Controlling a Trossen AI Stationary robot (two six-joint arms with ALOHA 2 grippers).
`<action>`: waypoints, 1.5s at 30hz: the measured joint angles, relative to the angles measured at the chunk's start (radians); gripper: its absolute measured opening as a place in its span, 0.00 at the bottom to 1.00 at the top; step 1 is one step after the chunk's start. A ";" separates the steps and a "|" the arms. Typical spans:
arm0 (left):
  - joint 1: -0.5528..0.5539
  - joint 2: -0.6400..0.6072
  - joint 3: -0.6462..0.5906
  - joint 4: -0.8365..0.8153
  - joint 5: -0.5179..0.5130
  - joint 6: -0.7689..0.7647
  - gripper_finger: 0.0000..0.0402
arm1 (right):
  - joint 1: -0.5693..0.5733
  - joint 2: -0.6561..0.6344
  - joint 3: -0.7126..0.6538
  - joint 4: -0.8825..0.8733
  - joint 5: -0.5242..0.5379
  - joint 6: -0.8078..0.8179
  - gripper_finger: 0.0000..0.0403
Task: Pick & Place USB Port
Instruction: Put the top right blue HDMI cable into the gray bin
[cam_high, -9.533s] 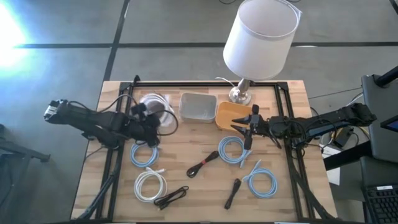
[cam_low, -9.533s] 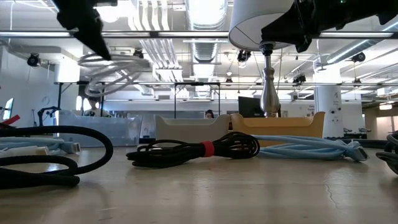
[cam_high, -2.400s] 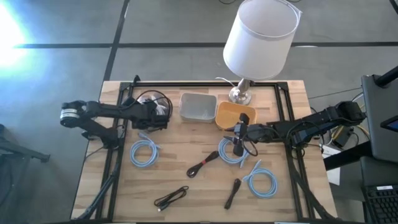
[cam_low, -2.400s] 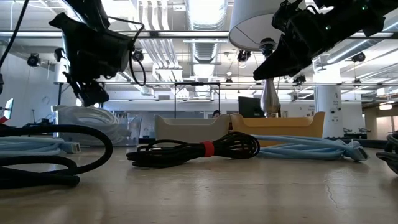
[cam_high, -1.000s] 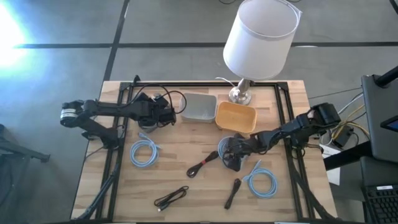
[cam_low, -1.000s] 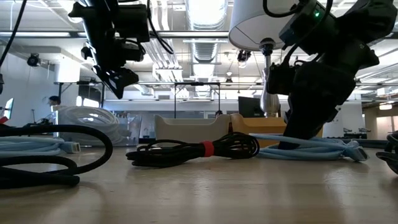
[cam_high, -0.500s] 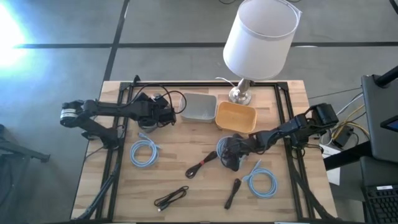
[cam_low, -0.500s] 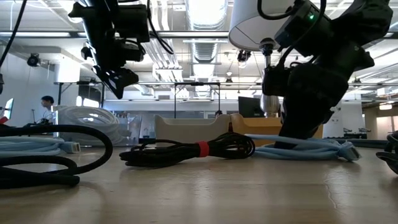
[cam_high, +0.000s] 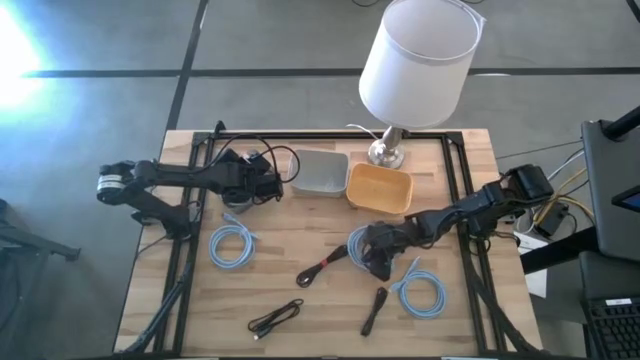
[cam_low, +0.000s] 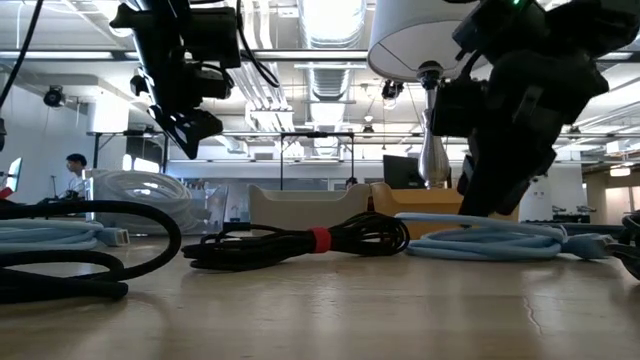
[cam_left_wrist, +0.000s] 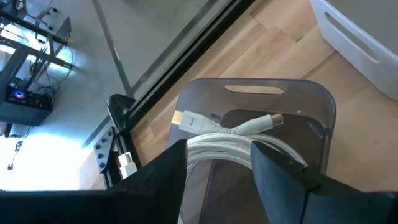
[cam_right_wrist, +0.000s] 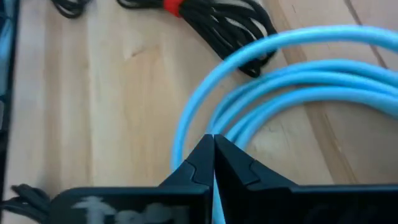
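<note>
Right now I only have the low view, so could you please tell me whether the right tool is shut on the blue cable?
Observer: No. In the right wrist view the right tool has its fingertips pressed together on nothing, with the light blue cable beyond them.
Operator: Thank you. Which blue coil is that?
Observer: In the high view it is the one nearest the orange bin.
Operator: And what is under the left tool?
Observer: The left wrist view shows the left tool open above a clear bin that holds a coiled white cable.
</note>
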 joint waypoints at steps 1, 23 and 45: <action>0.000 0.000 0.000 0.000 0.000 0.000 0.45 | 0.002 -0.010 0.000 0.003 0.001 -0.004 0.02; 0.000 0.000 0.000 0.000 0.000 0.006 0.45 | -0.083 -0.139 0.002 -0.010 0.017 -0.321 0.11; 0.000 0.000 0.000 0.010 0.000 -0.004 0.46 | -0.045 -0.137 0.002 0.013 0.047 -0.323 0.33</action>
